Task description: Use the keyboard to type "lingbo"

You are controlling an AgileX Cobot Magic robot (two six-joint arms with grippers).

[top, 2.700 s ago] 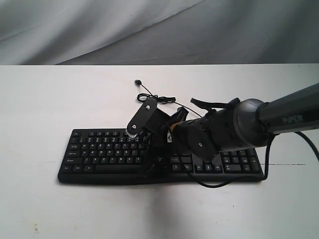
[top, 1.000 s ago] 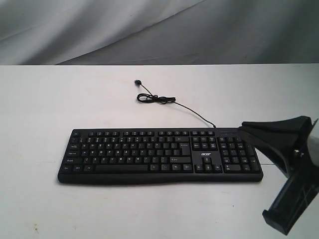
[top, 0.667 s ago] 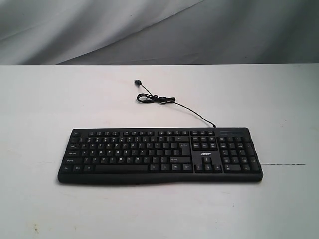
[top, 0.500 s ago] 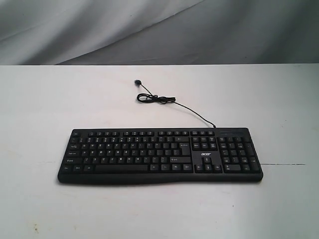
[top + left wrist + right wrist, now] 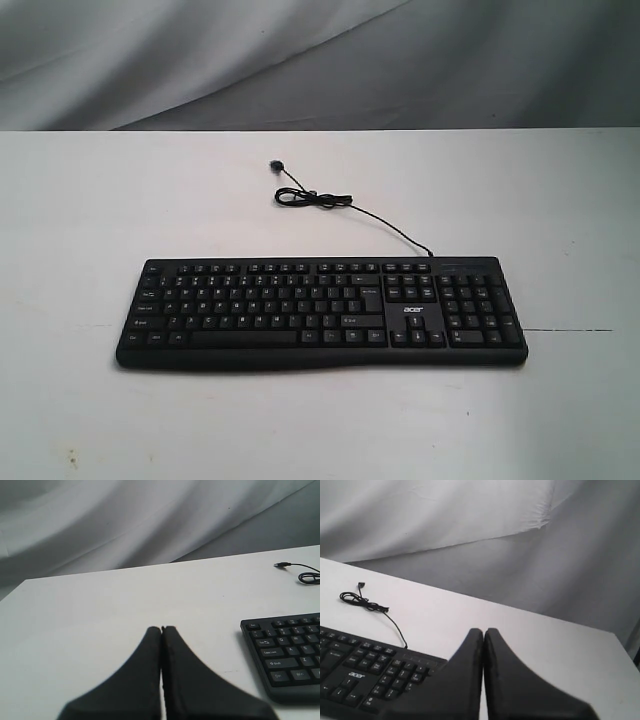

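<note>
The black keyboard (image 5: 320, 312) lies flat across the middle of the white table, white-lettered keys up, number pad and acer logo at its right end. Its thin cable (image 5: 345, 207) loops away behind it. No arm shows in the exterior view. In the left wrist view my left gripper (image 5: 161, 629) is shut with nothing in it, off the keyboard's (image 5: 287, 652) left end above bare table. In the right wrist view my right gripper (image 5: 483, 631) is also shut and empty, beside the number-pad end of the keyboard (image 5: 365, 675).
The white table (image 5: 100, 200) ends at a far edge against a grey draped cloth backdrop (image 5: 300, 60). The cable's plug (image 5: 274, 164) lies loose on the table behind the keyboard.
The right arm, which was over the keys 2.7 s ago, has pulled back to the right and left the exterior view. The keyboard has not moved.
</note>
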